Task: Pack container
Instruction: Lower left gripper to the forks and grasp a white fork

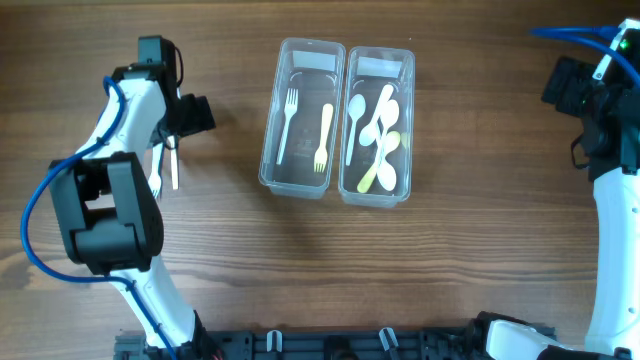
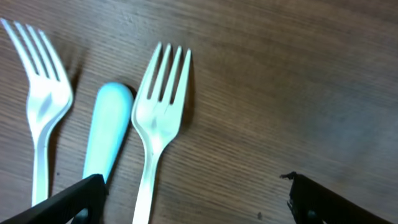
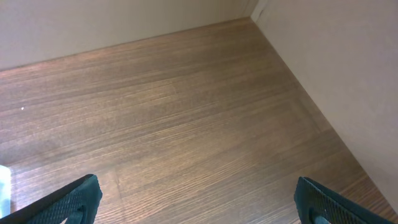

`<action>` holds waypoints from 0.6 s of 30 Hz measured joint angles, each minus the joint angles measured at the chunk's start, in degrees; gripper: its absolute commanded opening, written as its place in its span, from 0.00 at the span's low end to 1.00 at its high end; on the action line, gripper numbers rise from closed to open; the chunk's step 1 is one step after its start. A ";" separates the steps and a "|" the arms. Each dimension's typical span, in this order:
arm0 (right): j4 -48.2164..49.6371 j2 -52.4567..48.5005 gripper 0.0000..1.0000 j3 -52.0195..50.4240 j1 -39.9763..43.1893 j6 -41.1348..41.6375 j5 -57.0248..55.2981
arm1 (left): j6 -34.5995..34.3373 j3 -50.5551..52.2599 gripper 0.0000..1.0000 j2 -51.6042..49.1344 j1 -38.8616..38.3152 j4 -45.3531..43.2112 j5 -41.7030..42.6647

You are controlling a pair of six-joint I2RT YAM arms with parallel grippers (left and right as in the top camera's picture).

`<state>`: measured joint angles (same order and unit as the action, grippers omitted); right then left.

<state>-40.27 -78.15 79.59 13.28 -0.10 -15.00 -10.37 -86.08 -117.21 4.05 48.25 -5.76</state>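
LEFT ARM POISED OVER LOOSE CUTLERY. The left tool [image 2: 193, 186] hangs wide open and empty above items lying at the left of the worktop [image 2: 280, 93]. There is a white fork [image 2: 158, 112], a pale blue handle [image 2: 109, 130] just beside it, and a second fork [image 2: 40, 99] beyond that. What the handle belongs to cannot be told.

Two boxes sit mid-worktop, well apart from these pieces. The left box [image 1: 268, 150] holds two forks and the right box [image 1: 409, 150] holds spoons [image 1: 375, 130]. The right tool [image 3: 196, 186], also spread open and holding nothing, hovers over bare wood at the far right.

The likeliest trouble is a double pick. The blue handle lies so close to the first fork's neck that the closing tool could catch both, or knock one askew. A thin, flat fork may also slip or twist in the grip. On the carry, a dangling end could clip a box rim and shove the light box.

The wood to the right of the fork is bare, and the stretch between cutlery and boxes looks open. The left box is narrow, with a free lane between its two forks.
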 measured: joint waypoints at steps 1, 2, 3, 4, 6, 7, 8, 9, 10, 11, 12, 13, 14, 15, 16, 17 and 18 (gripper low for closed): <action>0.00 0.00 1.00 0.00 0.00 0.00 0.00 | 0.50 0.72 0.89 -0.02 0.00 -0.61 -0.02; 0.00 0.00 1.00 0.00 0.00 0.00 0.00 | 1.31 1.40 0.89 -0.02 0.00 -1.20 -0.02; 0.00 0.00 1.00 0.00 0.00 0.00 0.00 | 1.66 1.92 0.89 -0.02 0.00 -1.73 -0.02; 0.00 0.00 1.00 0.00 0.00 0.00 0.00 | 2.19 2.49 0.89 -0.02 0.00 -2.40 -0.02; 0.00 0.00 1.00 0.00 0.00 0.00 0.00 | 3.17 3.96 0.90 -0.02 0.00 -3.74 0.00; 0.00 0.00 1.00 0.00 0.00 0.00 0.00 | 3.65 4.57 0.90 -0.02 0.00 -4.02 -0.02; 0.00 0.00 1.00 0.00 0.00 0.00 0.00 | 3.89 5.22 0.90 -0.02 0.00 -4.68 -0.02; 0.00 0.00 1.00 0.02 0.00 0.00 0.00 | 4.20 5.84 0.91 -0.02 0.00 -5.38 -0.02; 0.00 0.00 1.00 0.00 0.00 0.00 0.00 | 4.33 6.36 0.91 -0.02 0.00 -5.90 -0.02; 0.00 0.00 1.00 0.00 0.00 0.00 0.00 | 4.37 7.06 0.91 -0.02 0.00 -6.84 -0.02; 0.00 0.00 1.00 0.00 0.00 0.00 0.00 | 4.46 7.65 0.90 -0.02 0.04 -7.45 0.09; -0.02 0.00 1.00 0.00 0.00 0.00 0.00 | 4.59 7.87 0.84 0.02 0.09 -7.85 0.11; 0.00 0.00 1.00 0.00 0.00 0.00 0.00 | 4.70 8.07 0.73 0.07 0.15 -8.44 0.26; 0.00 0.00 1.00 0.00 0.00 0.00 0.00 | 4.98 8.46 0.50 0.15 0.22 -9.33 0.70; 0.00 0.00 1.00 0.00 0.00 0.00 0.00 | 5.20 8.74 0.29 0.22 0.20 -9.84 0.94; 0.00 0.00 1.00 0.00 0.00 0.00 0.00 | 5.35 8.98 0.13 0.33 0.20 -10.19 1.33; 0.00 0.00 1.00 0.00 0.00 0.00 0.00 | 5.42 9.22 0.09 0.39 0.20 -10.49 1.84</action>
<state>-40.27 -78.15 79.59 13.28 -0.10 -15.00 -4.95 -76.86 -116.81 4.25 37.76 -3.92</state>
